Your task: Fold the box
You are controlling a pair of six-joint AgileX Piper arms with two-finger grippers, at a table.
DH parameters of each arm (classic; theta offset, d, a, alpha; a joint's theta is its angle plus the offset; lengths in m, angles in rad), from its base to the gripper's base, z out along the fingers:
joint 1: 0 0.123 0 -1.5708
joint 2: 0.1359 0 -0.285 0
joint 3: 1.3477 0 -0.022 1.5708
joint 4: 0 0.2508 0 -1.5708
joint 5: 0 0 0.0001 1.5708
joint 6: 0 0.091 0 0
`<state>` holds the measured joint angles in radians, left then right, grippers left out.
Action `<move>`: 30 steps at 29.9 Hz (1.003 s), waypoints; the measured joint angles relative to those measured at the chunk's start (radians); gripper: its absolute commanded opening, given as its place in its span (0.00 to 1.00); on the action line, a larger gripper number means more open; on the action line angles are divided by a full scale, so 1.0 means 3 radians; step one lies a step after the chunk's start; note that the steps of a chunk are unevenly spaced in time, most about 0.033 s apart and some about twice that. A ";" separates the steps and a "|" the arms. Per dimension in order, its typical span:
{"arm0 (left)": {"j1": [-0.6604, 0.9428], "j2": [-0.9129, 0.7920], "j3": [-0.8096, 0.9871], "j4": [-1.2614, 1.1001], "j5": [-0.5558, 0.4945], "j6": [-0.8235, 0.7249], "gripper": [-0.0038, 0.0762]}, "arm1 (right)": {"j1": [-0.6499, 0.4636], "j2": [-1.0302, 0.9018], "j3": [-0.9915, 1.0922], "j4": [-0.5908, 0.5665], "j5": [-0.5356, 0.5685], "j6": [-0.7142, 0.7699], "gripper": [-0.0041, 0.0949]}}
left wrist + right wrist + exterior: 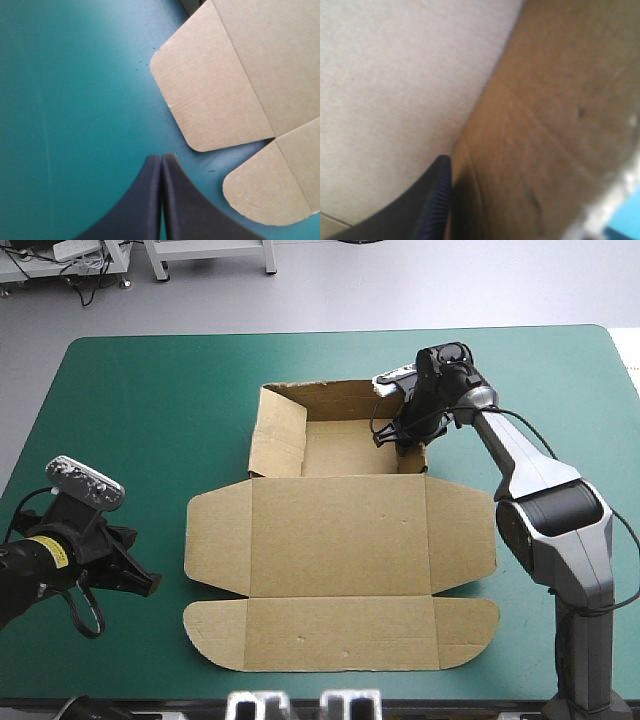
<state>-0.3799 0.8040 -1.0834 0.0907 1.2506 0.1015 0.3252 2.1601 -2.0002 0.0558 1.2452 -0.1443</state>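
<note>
The brown box [340, 530] lies mid-table, its lid panel and rounded flaps flat toward the near edge. At its far end stands a tray with raised walls [278, 435]. My right gripper [403, 438] is at the tray's right wall. In the right wrist view one black finger [432, 205] presses the inner face of that wall [545, 125], which hides the other finger; the gripper is closing on the box. My left gripper [140, 580] hangs high over the cover left of the lid's flaps [215, 100], shut [161, 157] and holding nothing.
Teal-green cover [130, 410] stretches between the box and the table's left edge. A narrower strip of cover [560, 390] lies right of the box, crossed by the right arm. The box's near flaps reach close to the table's front edge.
</note>
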 measured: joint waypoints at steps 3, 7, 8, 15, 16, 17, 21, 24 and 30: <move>0.0000 0.0000 0.0000 0.0003 0.0000 -0.0007 0.03 | -0.0008 0.0027 -0.0090 0.0023 -0.0010 -0.0093 0.02; 0.0000 0.0000 0.0000 0.0015 0.0000 -0.0011 0.03 | -0.0007 0.0055 -0.0288 -0.0054 -0.0018 -0.0170 0.02; 0.0000 0.0000 0.0000 0.0030 0.0000 -0.0011 0.03 | -0.0007 0.0055 -0.0351 -0.0106 -0.0018 -0.0178 0.02; 0.0000 0.0000 0.0000 0.0153 0.0000 -0.0011 0.03 | -0.0465 0.0055 -0.0798 -0.0212 -0.0021 -0.0237 0.02; 0.0000 0.0000 0.0000 0.0157 0.0000 -0.0011 0.03 | -0.0597 0.0055 -0.0861 -0.0235 -0.0021 -0.0263 0.02; 0.0000 0.0000 0.0000 0.0161 0.0000 -0.0015 0.03 | -0.0710 0.0058 -0.0917 -0.0252 -0.0025 -0.0276 0.02; 0.0000 0.0000 0.0002 0.0161 0.0000 -0.0043 0.03 | -0.1335 0.0058 -0.1056 -0.0314 -0.0063 -0.0305 0.02; 0.0000 0.0000 0.0002 0.0161 0.0000 -0.0046 0.03 | -0.1808 0.0062 -0.1070 -0.0293 -0.0067 -0.0312 0.02; 0.0000 0.0000 0.0002 0.0164 0.0000 -0.0047 0.03 | -0.2519 0.0110 -0.1070 0.0002 -0.0026 -0.0361 0.02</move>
<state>-0.3799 0.8040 -1.0827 0.1399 1.2506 0.0873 -0.4305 2.1932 -2.3212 0.0563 1.2373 -0.2525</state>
